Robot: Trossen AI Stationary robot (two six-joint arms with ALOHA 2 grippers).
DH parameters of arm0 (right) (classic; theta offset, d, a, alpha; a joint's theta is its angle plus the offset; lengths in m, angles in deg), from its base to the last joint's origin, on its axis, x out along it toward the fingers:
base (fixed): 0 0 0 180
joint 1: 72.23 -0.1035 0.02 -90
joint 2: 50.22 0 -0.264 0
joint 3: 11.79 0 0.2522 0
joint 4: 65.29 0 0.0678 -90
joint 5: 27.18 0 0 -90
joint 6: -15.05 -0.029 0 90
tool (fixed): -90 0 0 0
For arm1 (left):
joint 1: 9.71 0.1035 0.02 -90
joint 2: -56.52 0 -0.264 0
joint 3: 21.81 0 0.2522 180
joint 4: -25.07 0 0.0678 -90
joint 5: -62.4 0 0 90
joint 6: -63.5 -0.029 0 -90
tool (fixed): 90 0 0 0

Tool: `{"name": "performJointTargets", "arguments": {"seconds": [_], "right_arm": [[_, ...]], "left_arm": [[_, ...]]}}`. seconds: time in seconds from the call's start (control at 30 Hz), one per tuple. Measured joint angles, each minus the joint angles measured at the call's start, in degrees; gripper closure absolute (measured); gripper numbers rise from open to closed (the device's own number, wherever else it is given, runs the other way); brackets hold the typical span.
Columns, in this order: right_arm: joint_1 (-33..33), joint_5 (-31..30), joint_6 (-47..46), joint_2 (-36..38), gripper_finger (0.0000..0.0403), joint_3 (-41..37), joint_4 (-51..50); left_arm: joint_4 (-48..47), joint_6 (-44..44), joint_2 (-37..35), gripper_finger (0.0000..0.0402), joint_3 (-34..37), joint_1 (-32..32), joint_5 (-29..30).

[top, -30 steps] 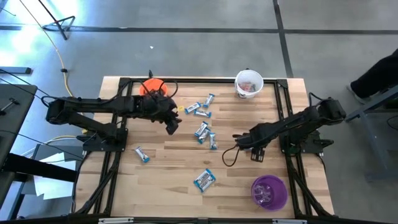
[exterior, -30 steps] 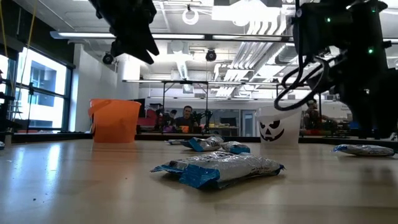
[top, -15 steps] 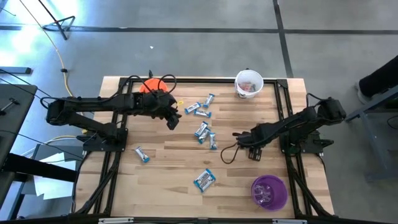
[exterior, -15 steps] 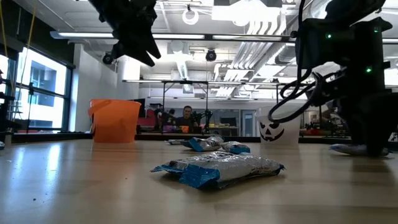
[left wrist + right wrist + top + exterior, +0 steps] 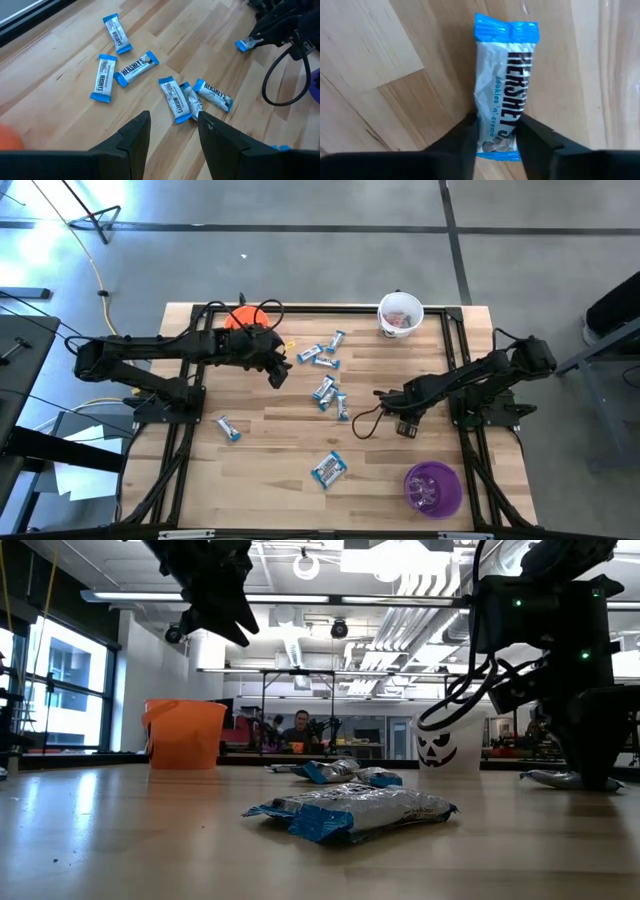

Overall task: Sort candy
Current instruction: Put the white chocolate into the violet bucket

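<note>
Blue-and-white wrapped candy bars lie flat on the wooden table: a cluster (image 5: 330,395), three more (image 5: 318,358) toward the far edge, one (image 5: 229,428) on the left, and a larger pack (image 5: 328,468) toward the near edge. My right gripper (image 5: 497,142) is down at the table right of the cluster, shut on one bar (image 5: 502,85). My left gripper (image 5: 172,127) is open and empty. It hovers above the table near the orange cup (image 5: 243,320) and left of the cluster (image 5: 192,97). My right gripper pinches a blue-and-white bar between its two fingers, at the wrapper's end (image 5: 497,137) nearest the gripper. The fingers (image 5: 535,137) come from above, one on each long side. The bar lies flat on the table, its other end (image 5: 548,778) sticking out beside the gripper.
An orange cup stands at the far left, a white cup (image 5: 400,313) with a face at the far edge, and a purple cup (image 5: 432,488) near the right front corner. A black cable (image 5: 368,425) loops off the right gripper. Bare wood lies at the near left.
My right gripper has come down to the table, shifting slightly toward the table's left, and now stands over the bar that lay beside it. My left gripper has drawn back a little toward the far edge and then stayed still. The candy has not moved.
</note>
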Motion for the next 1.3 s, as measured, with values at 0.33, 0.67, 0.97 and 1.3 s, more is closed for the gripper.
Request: {"name": "performJointTargets", "arguments": {"seconds": [0.33,0.67,0.97,1.3], "right_arm": [[0.07,0.37,-4.67,0.00,0.0387,0.03,0.67],[0.07,4.17,-9.98,6.72,0.0399,1.77,-1.19],[-0.54,6.81,-18.31,17.58,0.0401,9.56,-3.16],[-10.64,1.03,-27.58,21.36,0.0402,27.49,-3.72]], "left_arm": [[1.87,-0.37,0.00,0.0249,0.00,0.00,0.02],[2.08,0.02,0.00,0.0249,0.00,-0.15,-0.91],[2.10,0.16,0.00,0.0249,0.00,-1.22,-1.00],[2.10,1.68,0.00,0.0249,0.00,-1.35,-0.98]]}}
